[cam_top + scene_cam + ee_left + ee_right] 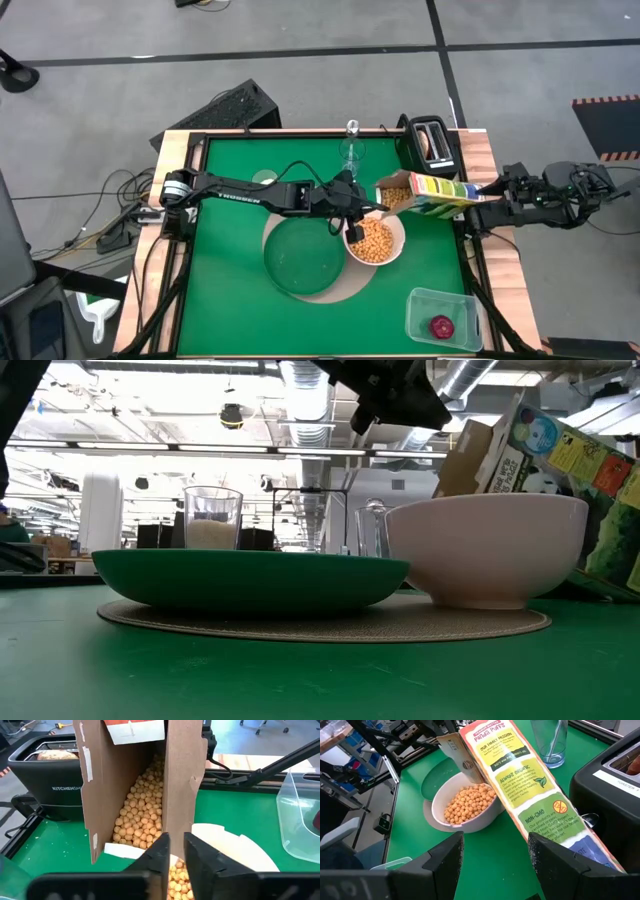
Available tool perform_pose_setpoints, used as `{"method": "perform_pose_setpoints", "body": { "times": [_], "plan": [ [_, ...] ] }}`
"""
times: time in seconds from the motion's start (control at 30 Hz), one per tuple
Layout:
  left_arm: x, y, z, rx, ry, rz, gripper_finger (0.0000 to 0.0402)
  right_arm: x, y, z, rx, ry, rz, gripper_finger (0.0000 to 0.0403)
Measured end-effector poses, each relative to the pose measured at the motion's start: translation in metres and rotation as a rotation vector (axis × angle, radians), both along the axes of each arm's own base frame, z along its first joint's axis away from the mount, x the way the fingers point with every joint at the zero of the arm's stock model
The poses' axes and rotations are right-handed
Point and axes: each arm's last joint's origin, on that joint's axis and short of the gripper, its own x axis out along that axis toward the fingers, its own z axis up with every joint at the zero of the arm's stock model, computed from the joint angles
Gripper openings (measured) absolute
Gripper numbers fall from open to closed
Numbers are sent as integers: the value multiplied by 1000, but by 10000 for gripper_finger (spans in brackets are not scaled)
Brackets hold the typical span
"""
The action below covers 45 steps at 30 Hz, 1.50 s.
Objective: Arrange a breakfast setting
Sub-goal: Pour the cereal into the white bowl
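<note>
The cereal box [530, 795] reads "Panda Puffs", with "OUR FAMILY MISSION", "ALWAYS ORGANIC" and "NON-GMO" down its green-and-yellow side; the black toaster [42, 780] beyond the box carries "KITCHENSMITH", the end of the word hidden behind the cardboard, and the left arm's link reads "TROSSEN". The right claw [495, 870] is part open beside the box, not gripping it; the box is tilted with the open brown-cardboard mouth over the bowl [375, 242]. The bowl is white, smooth and round, filled with small tan cereal balls, and sits on the round tan mat [330, 290] just beside the dark green plate [303, 257]. The left claw [174, 851] hovers over the bowl at the box's mouth, its fingers nearly together with only a thin gap, nothing visibly between them. Behind the bowl stands a clear stemmed glass [352, 150], and a small milk glass [212, 520] shows beyond the plate. Toast [55, 755] sits in the toaster slot, mostly hidden. Near the bowl's front right, a clear plastic tub [445, 320] holds a red fruit [441, 326].
</note>
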Motion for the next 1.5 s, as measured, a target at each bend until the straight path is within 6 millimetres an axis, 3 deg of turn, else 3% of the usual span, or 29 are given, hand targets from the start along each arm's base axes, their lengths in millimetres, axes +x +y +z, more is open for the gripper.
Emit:
{"method": "perform_pose_setpoints", "body": {
  "times": [0.23,0.43,0.87,1.5],
  "plan": [
    [5,-1,-3,8,-23,-51,146,0,0,0,-10,-1,-12,250],
    [24,-3,-28,8,-62,-84,191,1,0,0,-14,2,-12,250],
    [30,-1,-24,21,-156,-64,197,1,-1,0,-39,2,-29,250],
    [45,0,-57,17,-158,-43,197,1,-1,0,-49,3,-33,250]
  ]
}}
